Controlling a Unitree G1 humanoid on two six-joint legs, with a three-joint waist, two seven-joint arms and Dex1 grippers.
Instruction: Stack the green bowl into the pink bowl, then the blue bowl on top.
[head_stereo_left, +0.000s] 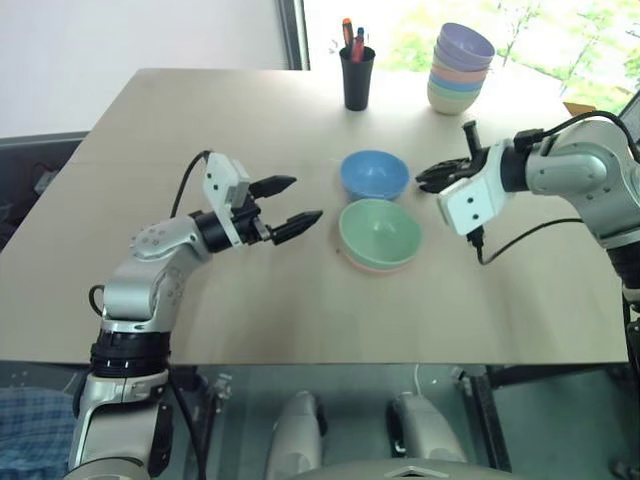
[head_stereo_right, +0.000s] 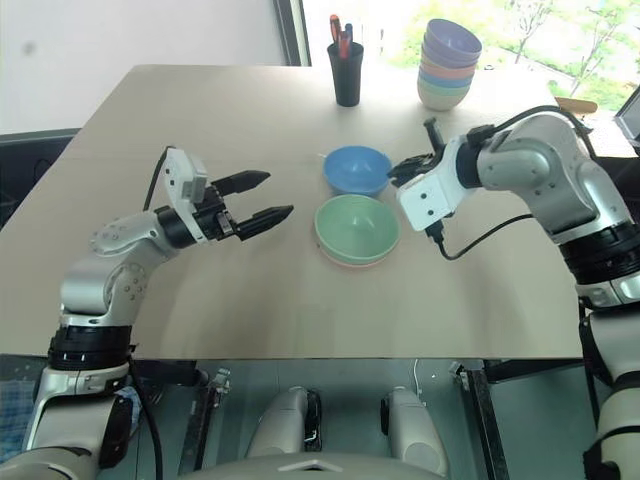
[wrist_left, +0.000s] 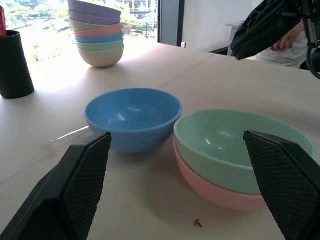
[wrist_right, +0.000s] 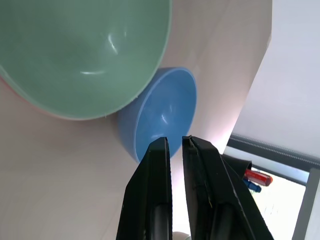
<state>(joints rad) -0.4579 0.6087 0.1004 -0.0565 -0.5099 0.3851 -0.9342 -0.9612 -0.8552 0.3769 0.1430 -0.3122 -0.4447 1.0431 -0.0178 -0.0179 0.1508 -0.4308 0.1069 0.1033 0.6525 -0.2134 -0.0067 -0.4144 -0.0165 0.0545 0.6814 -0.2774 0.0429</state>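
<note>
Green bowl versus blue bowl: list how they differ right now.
The green bowl sits nested inside the pink bowl; the blue bowl rests alone on the table. The green bowl lies nearer the robot, the blue bowl farther back. Both are upright, empty and alike in size.
</note>
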